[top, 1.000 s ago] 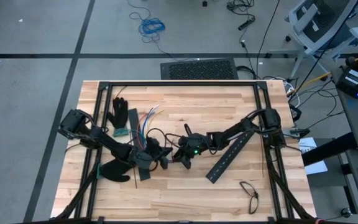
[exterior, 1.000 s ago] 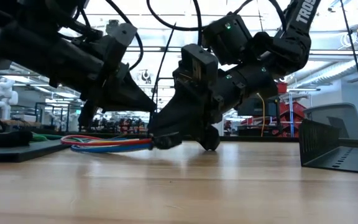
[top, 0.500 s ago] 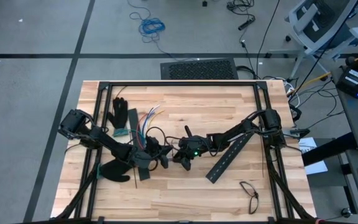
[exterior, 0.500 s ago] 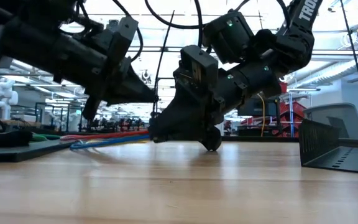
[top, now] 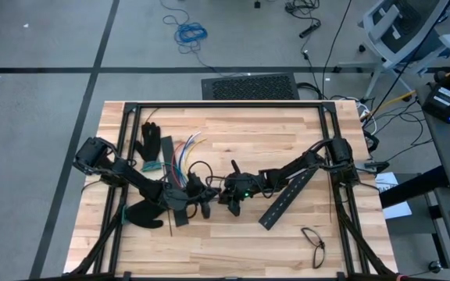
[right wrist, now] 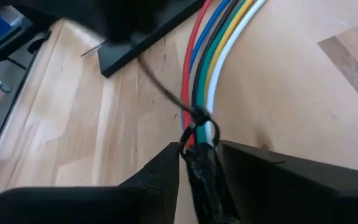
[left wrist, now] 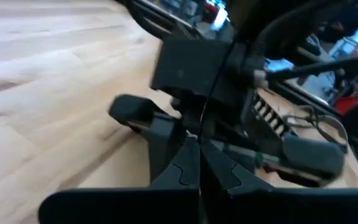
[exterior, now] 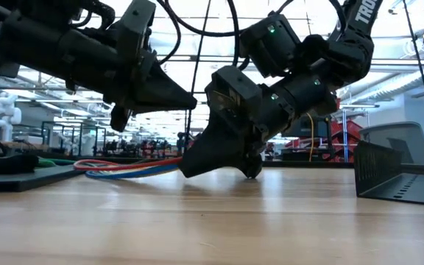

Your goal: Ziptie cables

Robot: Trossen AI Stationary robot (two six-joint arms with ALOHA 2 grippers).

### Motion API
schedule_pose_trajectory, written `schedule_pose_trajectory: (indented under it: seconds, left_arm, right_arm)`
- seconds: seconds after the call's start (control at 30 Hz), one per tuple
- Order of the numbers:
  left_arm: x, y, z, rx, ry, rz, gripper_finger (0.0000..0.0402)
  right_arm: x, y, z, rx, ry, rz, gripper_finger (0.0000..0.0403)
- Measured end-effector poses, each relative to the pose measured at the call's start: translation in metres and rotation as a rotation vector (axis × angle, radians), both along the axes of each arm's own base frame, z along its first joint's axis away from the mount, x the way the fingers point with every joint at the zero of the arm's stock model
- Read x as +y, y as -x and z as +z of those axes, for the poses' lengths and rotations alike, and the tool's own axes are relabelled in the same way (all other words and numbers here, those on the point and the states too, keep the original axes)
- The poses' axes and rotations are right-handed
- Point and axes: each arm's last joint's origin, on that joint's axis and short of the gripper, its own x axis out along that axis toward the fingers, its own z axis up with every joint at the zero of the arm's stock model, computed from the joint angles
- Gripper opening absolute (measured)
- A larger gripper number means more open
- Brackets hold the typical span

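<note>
Right wrist view shows the cables (right wrist: 219, 53) running straight away from the right gripper (right wrist: 199, 163), whose fingers clamp their ziptied end; the left gripper (left wrist: 199, 163) is pinched together, and the high view hides that.

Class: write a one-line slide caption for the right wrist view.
Right gripper pinches the cables at one end, a thin ziptie looped around them.

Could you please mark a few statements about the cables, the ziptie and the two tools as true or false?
1. The right tool grips the cables at one end. True.
2. The ziptie lies unused beside the cables. False: it is looped around them.
3. The left tool is shut. True.
4. The slotted bar lies on the cables. False: it lies apart, by the right arm.
5. The glasses sit between the tools. False: they lie near the table's front right corner.
</note>
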Motion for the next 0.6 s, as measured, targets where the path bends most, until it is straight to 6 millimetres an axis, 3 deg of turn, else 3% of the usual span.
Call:
schedule_pose_trajectory:
  seconds: [0.23,0.6]
  left_arm:
    - [0.001,0.003,-0.007,0.071,-0.035,0.013,0.0000]
    - [-0.007,0.006,-0.008,0.083,-0.043,-0.003,0.0000]
  right_arm:
    - [-0.003,0.001,-0.002,0.020,0.029,0.024,0.0105]
    - [-0.027,0.000,-0.003,0.012,0.054,0.070,0.0104]
